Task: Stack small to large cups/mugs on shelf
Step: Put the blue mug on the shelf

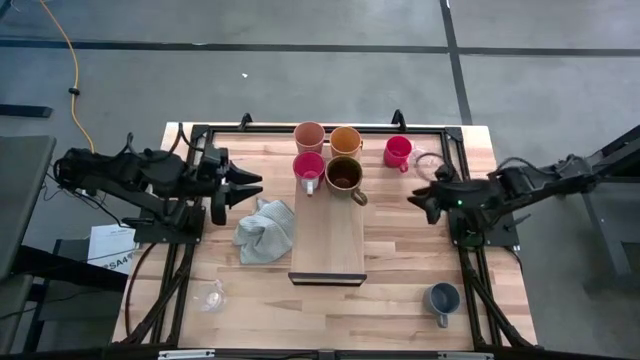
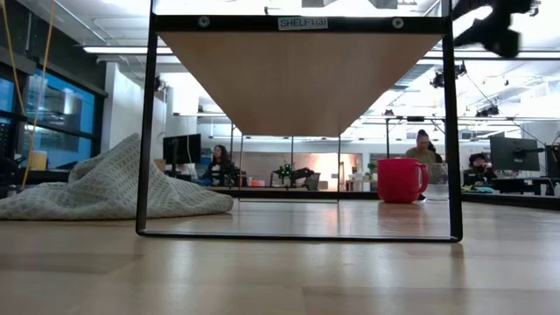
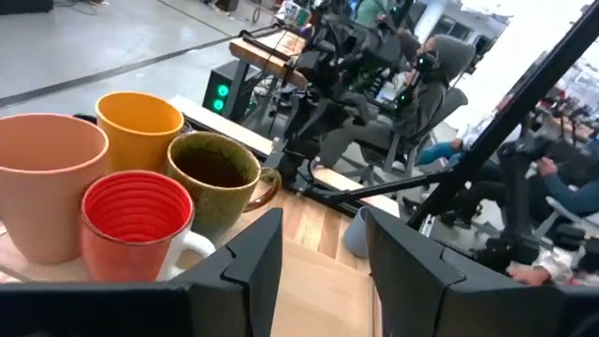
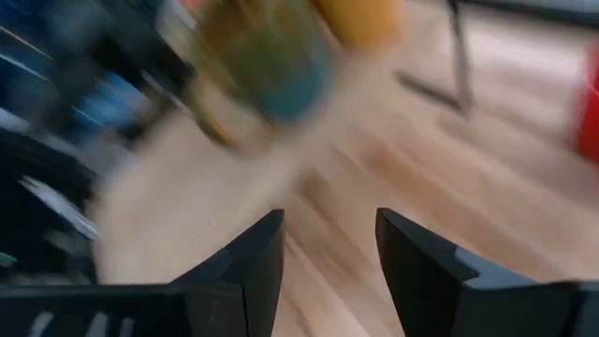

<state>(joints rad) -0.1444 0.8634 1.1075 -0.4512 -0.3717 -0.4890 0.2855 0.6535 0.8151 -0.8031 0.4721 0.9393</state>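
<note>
On the shelf (image 1: 327,235), four mugs (image 1: 343,175) stand close together. They look hard, smooth and breakable; grab a rim. Left gripper (image 1: 245,188) and right gripper (image 1: 418,199) hover open, holding nothing.

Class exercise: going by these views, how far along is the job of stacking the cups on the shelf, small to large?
Done: four cups stand on the shelf: peach cup, orange cup, pink mug and brown mug.

In hand: nothing; the left end effector and right end effector are both open and empty.

Left: the red mug, blue-grey mug and two clear glasses remain on the table.
</note>
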